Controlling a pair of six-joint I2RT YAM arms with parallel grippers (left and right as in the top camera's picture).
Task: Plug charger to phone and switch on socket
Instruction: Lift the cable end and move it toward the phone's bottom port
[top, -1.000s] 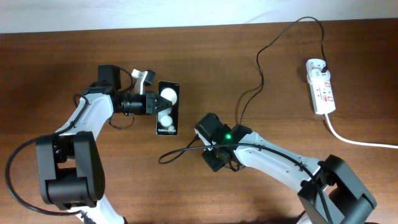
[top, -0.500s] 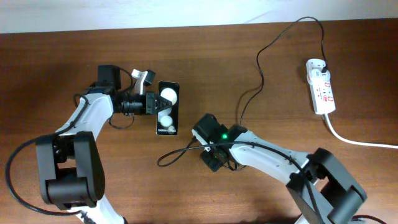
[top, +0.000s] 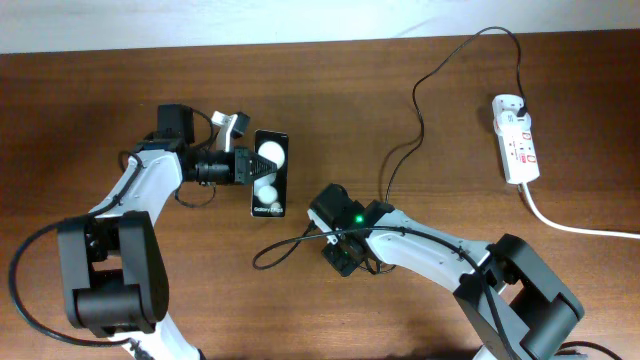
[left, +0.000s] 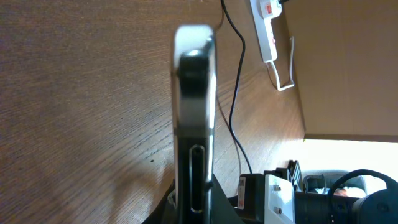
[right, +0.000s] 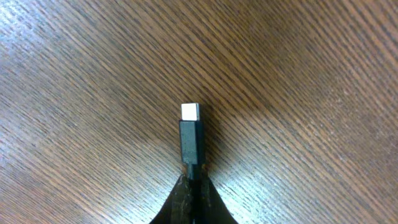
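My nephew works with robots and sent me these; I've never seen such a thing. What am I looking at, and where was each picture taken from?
These are two robot arms at a wooden table, each ending in a two-finger gripper. The wide picture looks down from above; the other two come from small cameras on the wrists. The left gripper grips a black phone, seen edge-on in its wrist picture. The right gripper pinches the thin black charger cable just behind its connector; the cable runs to the white power strip. Nothing is plugged into the phone yet.
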